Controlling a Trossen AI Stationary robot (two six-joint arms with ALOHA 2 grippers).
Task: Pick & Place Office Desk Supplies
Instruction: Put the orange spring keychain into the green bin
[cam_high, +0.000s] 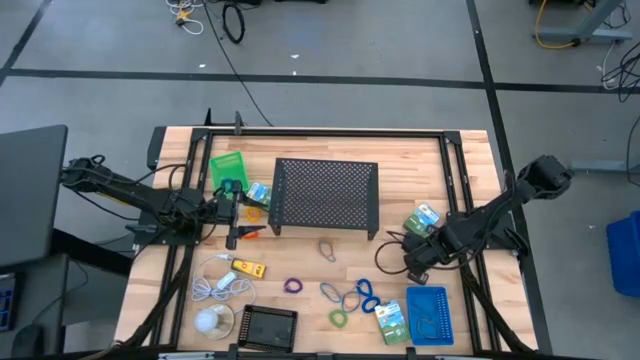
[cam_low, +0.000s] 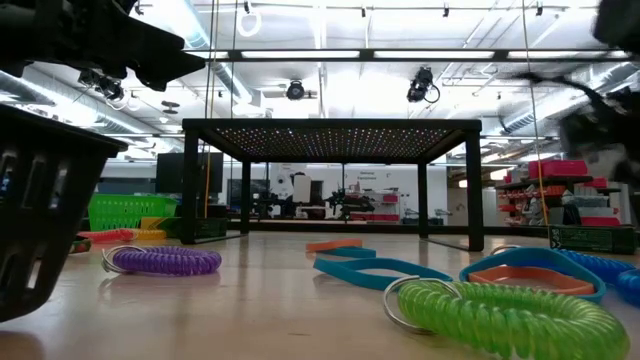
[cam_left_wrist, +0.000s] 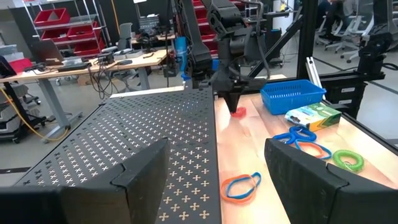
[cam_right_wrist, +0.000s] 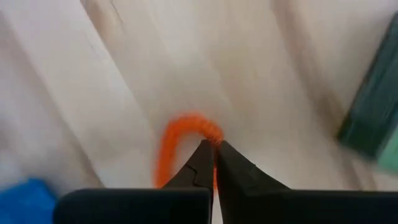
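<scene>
My right gripper (cam_right_wrist: 213, 149) is low over the wood on the table's right side (cam_high: 412, 264), its fingertips shut on a thin orange loop (cam_right_wrist: 180, 130). In the left wrist view that loop shows as a red-orange spot (cam_left_wrist: 238, 112) under the far gripper. My left gripper (cam_left_wrist: 217, 158) stands open with nothing in it, beside the black perforated rack (cam_high: 326, 192) at its left end (cam_high: 238, 215). Purple (cam_high: 293, 286), green (cam_high: 338, 318), blue (cam_high: 364, 296) and grey (cam_high: 327, 248) loops lie in front of the rack. The blue tray (cam_high: 428, 316) sits at the front right.
A green tray (cam_high: 228, 168) stands at the back left, a black tray (cam_high: 268, 326) at the front. Green-blue packets (cam_high: 392, 320) (cam_high: 424, 220) (cam_high: 258, 193) and a yellow block (cam_high: 247, 267) lie about. A white cable (cam_high: 222, 285) and a white ball (cam_high: 211, 320) are front left.
</scene>
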